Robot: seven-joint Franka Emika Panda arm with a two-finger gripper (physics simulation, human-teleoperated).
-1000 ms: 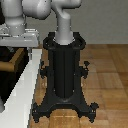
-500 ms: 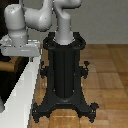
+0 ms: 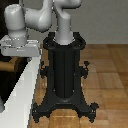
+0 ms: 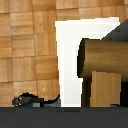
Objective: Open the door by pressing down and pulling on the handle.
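Note:
In the wrist view the handle (image 4: pixel 102 56) is close up at the right: a wood-coloured cylindrical stem with a flat tan lever bar (image 4: pixel 107 89) hanging from it. Behind it shows a dark sliver of the door (image 4: pixel 121 29), next to a white frame (image 4: pixel 69 60). In the exterior view my gripper (image 3: pixel 20 50) hangs at the exterior view's left, its grey hand over the handle, beside the far end of the white ledge (image 3: pixel 25 85). Its fingers are hidden there, and the wrist view shows no fingertips either.
The black robot pedestal (image 3: pixel 64 75) with its spread feet stands in the middle on a wooden floor (image 3: pixel 107 75). The white ledge runs along the exterior view's left, from the gripper toward the front edge.
The arm has sunk a little, bringing the grey hand slightly lower at the exterior view's left. Pedestal and ledge stay put.

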